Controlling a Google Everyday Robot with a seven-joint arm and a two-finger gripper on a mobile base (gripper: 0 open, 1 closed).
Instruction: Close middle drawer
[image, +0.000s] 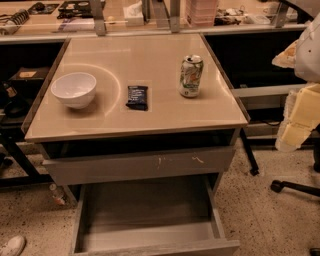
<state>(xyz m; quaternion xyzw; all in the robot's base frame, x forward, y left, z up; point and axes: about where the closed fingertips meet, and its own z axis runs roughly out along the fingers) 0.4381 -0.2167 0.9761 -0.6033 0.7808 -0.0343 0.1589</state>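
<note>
You've got a tan top (150, 60): bowl (74, 89) at 9, packet (137, 97) ctr, can (191, 76) at 2. Speckled floor (270, 215) below. Middle drawer (150, 207) at 6, pulled right out, front cut off by btm edge. Scratched drawer (140, 166) above it, slightly out. Gripper (296, 120) at 3, partly off-frame; open or closed, can't tell.

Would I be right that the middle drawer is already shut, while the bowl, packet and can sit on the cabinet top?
Not quite: the camera view shows the middle drawer pulled wide open. The bowl, packet and can are on the cabinet top as you say. The gripper hangs at the view's right edge, clear of the drawer.
</note>
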